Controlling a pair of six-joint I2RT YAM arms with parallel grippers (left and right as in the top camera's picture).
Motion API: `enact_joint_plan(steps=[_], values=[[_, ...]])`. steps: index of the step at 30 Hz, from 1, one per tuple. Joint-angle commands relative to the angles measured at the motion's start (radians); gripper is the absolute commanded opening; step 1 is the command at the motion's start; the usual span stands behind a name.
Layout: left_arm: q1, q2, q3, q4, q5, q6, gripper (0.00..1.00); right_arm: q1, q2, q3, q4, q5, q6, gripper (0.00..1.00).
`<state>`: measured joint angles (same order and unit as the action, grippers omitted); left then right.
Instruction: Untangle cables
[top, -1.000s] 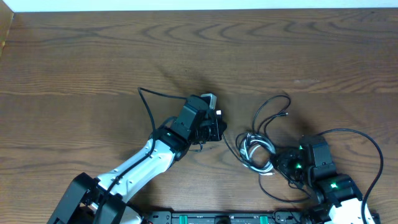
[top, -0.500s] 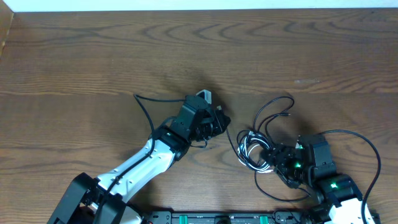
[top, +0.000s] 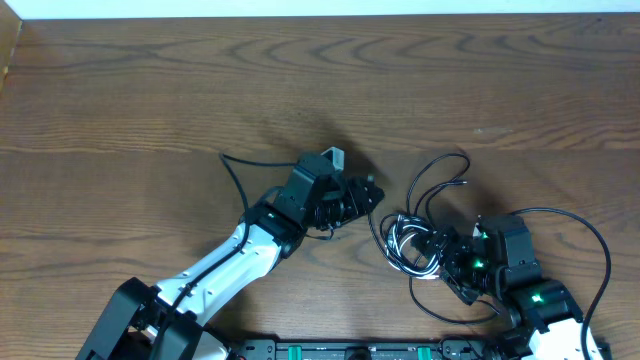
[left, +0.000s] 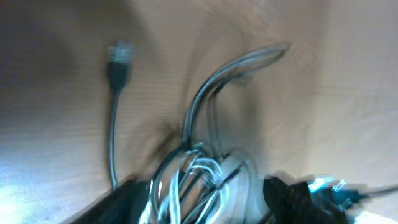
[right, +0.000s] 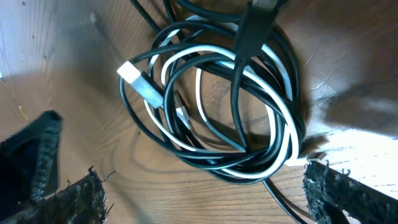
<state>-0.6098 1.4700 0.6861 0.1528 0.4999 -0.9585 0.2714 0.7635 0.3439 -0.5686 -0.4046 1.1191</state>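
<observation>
On desk (top: 150, 90), overhead: cables (top: 415, 245) bunched in tangle right of centre, black loops reaching toward far side. Left jaws parted, near tangle's left side. Right jaws spread wide at tangle's near-right edge.
Left wrist, blurred: cables (left: 199, 174) ahead, between parted jaws; black plug (left: 121, 53) off to upper left.
Right wrist: cables (right: 211, 106), black and white, coiled ahead between wide-open jaws; white plug (right: 134, 74) at coil's left.
</observation>
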Motion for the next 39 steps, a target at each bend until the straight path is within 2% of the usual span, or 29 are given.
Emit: enact_joint_plan(steps=[1, 4, 7, 13, 18, 22, 28, 31, 33, 39], values=[[0.005, -0.002, 0.02, -0.018, 0.005, 0.157, 0.76, -0.002, -0.004, 0.0, 0.0, 0.002, 0.01, 0.99], [0.013, -0.005, 0.02, -0.047, 0.005, 0.238, 0.86, -0.002, -0.004, 0.0, 0.0, 0.002, 0.01, 0.99], [0.032, -0.027, 0.021, -0.094, 0.005, 0.26, 0.92, -0.002, -0.004, 0.0, 0.0, 0.004, 0.01, 0.99], [0.042, -0.098, 0.032, -0.204, 0.0, 0.343, 0.93, -0.002, -0.004, 0.0, 0.0, 0.032, 0.01, 0.99], [0.042, -0.165, 0.089, -0.438, -0.185, 0.423, 0.93, -0.002, -0.004, 0.0, 0.0, 0.033, 0.01, 0.99], [0.042, -0.214, 0.132, -0.563, -0.286, 0.473, 0.93, -0.002, -0.004, 0.0, 0.0, 0.034, 0.01, 0.99], [0.042, -0.29, 0.138, -0.601, -0.375, 0.472, 0.93, -0.002, -0.004, 0.0, 0.0, 0.034, 0.01, 0.99], [0.042, -0.322, 0.138, -0.601, -0.379, 0.472, 0.93, -0.002, -0.004, 0.0, 0.0, 0.033, 0.01, 0.99], [0.042, -0.341, 0.138, -0.601, -0.379, 0.472, 1.0, -0.002, -0.004, 0.0, 0.0, 0.033, 0.01, 0.99], [0.042, -0.394, 0.139, -0.6, -0.38, 0.47, 0.98, -0.002, -0.004, 0.0, -0.008, 0.064, 0.007, 0.99]])
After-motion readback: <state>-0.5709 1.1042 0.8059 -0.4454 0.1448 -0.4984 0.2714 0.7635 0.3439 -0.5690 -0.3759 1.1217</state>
